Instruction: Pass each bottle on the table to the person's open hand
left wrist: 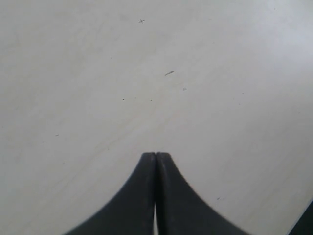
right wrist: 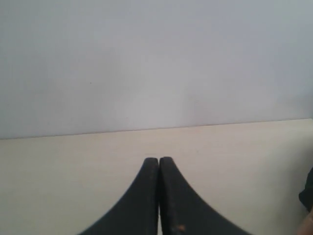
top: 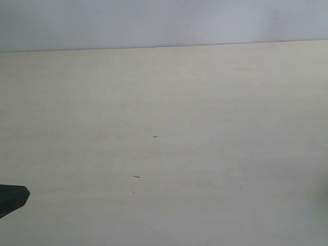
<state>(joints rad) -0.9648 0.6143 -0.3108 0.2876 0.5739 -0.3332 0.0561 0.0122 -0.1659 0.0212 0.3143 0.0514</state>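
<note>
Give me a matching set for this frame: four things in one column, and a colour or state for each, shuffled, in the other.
Things:
1. left gripper
2. right gripper
3. table
4. wall

Colour or state:
A. pale grey
B. shut, pointing toward the wall
C. pale cream with tiny dark specks
D. shut, pointing down at the tabletop

Pairs: 1-D, 2-B, 3-C, 4-A
</note>
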